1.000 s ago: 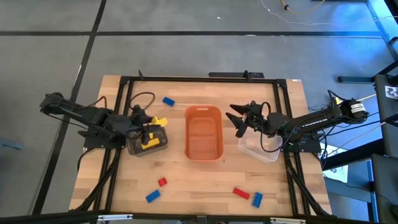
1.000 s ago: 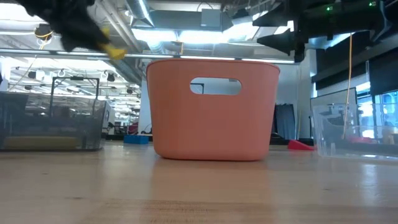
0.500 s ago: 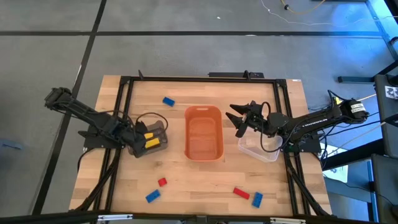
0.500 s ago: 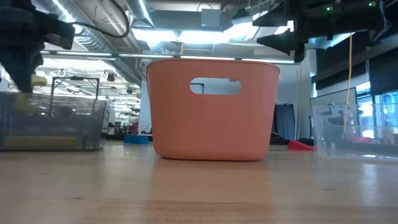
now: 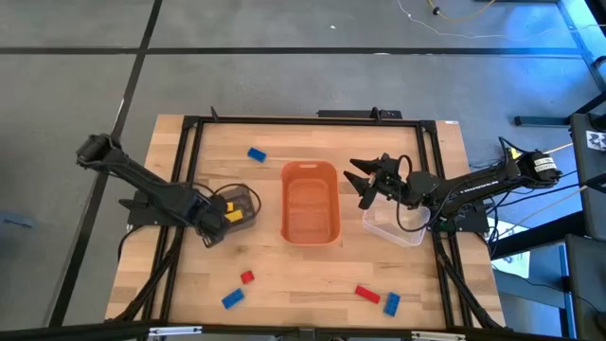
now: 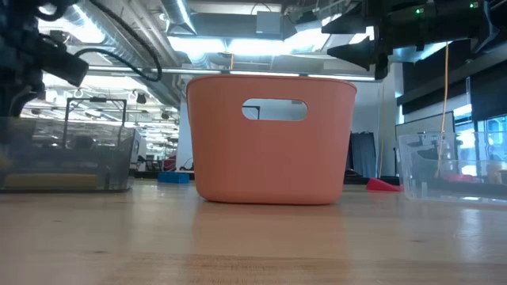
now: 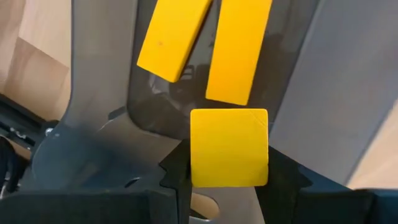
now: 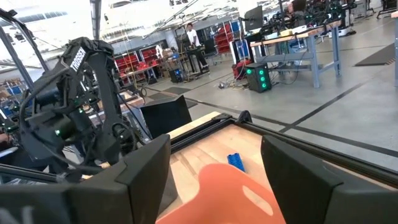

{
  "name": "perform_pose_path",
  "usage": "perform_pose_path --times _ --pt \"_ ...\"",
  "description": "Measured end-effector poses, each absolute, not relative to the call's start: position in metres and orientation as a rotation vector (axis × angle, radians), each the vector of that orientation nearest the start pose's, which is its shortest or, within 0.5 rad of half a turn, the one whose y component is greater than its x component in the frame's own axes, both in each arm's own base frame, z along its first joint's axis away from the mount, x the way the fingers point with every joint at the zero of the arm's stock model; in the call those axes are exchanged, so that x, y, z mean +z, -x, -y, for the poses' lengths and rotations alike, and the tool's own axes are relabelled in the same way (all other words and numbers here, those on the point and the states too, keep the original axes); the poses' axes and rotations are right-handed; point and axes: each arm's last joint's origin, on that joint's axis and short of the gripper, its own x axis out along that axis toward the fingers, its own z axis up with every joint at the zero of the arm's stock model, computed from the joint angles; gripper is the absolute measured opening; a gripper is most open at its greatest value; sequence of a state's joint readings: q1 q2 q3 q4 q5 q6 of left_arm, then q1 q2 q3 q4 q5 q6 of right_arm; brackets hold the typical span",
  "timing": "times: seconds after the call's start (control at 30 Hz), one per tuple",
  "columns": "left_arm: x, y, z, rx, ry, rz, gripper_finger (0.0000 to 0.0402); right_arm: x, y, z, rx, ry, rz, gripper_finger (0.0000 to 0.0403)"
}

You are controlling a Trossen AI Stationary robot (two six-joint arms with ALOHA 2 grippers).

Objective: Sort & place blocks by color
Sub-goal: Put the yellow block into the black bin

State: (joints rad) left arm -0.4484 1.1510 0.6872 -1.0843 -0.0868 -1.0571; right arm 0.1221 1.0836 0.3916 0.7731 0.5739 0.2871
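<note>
— Over the dark bin (image 5: 239, 206) at the table's left side, what is the left arm doing?

— It reaches in from the left edge, elbow raised, wrist dipped so the left gripper (image 7: 227, 168) points down into the bin. Its fingers are closed on a yellow block (image 7: 229, 147), pinched on two sides.

— Does the high view show that grip?

— Hardly; there the yellow is only a small patch at the bin. The wrist view shows the held block above two more yellow blocks (image 7: 205, 40) lying side by side on the bin floor.

— And the right arm?

— It stretches in from the right, level, with the right gripper (image 5: 365, 182) between the orange tub (image 5: 310, 202) and the clear bin (image 5: 395, 226), fingers spread, nothing in them.

— Other blocks?

— One blue block (image 5: 257, 153) behind the tub; near the front edge, a red (image 5: 247, 277) and a blue (image 5: 232, 298) at left, a red (image 5: 367, 294) and a blue (image 5: 392, 303) at right. The low view shows perhaps one red piece beside the tub.
</note>
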Motion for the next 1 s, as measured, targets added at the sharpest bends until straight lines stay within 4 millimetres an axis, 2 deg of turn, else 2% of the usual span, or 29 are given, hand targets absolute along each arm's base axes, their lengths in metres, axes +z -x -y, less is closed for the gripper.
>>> perform_pose_path --times 0.27,0.83,0.9,1.0 --pt "0.181 -0.153 0.071 0.527 0.384 -1.481 0.0123 0.234 -0.215 -0.011 -0.438 -0.310 0.142 0.0252" --pt "0.181 -0.159 0.071 0.527 0.335 -1.390 0.0123 0.234 -0.215 -0.011 -0.438 -0.310 0.142 0.0252" --pt "0.181 -0.159 0.071 0.523 0.332 -1.392 0.0133 0.234 -0.215 -0.011 -0.438 -0.310 0.142 0.0252" --pt "0.181 -0.159 0.071 0.513 0.324 -1.396 0.0174 0.234 -0.215 -0.011 -0.438 -0.310 0.142 0.0252"
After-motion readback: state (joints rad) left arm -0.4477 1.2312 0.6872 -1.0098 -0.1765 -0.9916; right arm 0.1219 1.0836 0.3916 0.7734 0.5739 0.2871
